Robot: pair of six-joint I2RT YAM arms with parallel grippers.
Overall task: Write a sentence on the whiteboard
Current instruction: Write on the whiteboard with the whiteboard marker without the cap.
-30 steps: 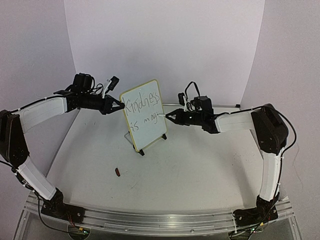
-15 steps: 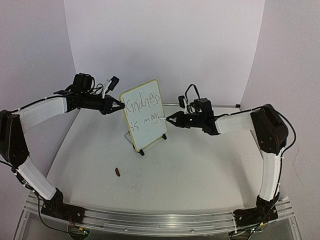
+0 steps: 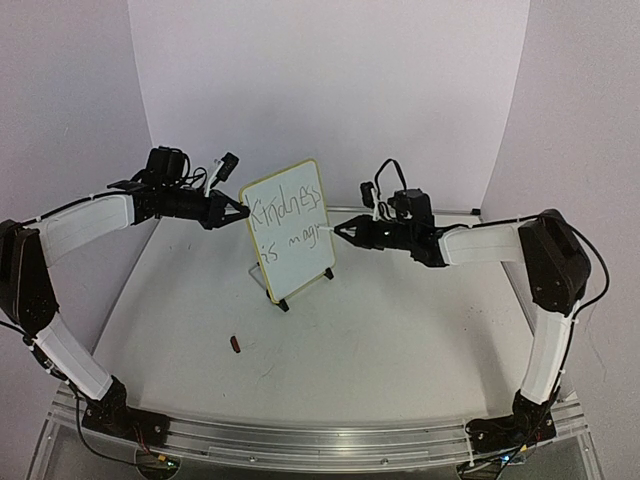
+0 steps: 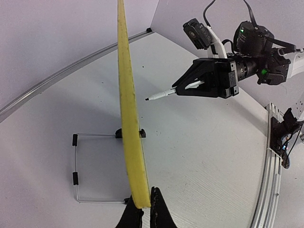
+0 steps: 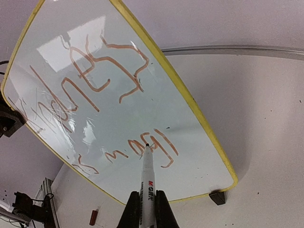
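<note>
Two lines of the sentence (image 5: pixel 95 90) are up on the whiteboard (image 3: pixel 288 228), which stands tilted back on its wire stand (image 4: pixel 75 178), mid-table and a little to the far side. My left gripper (image 3: pixel 240 210) is pinching the yellow frame at the board's left edge. I'd say that's there to brace it so pen pressure can't rock it backward. My right gripper (image 5: pixel 147 209) is clamped on the marker (image 5: pixel 148 180), which points in from the right toward the lower line.

From my right wrist the tip seems to sit right on the tail of "magi", and I can't tell whether it is touching. My left wrist looks along the board edge-on and settles it: there's clear air between tip and face. I can read "Kindness" and "is magi", so I judge the last letter is not yet written.

Only the overhead view shows both arms closing in from either side. It also shows a small dark-red piece (image 3: pixel 236 344) lying on the table (image 3: pixel 400 340), near and left of the board.
</note>
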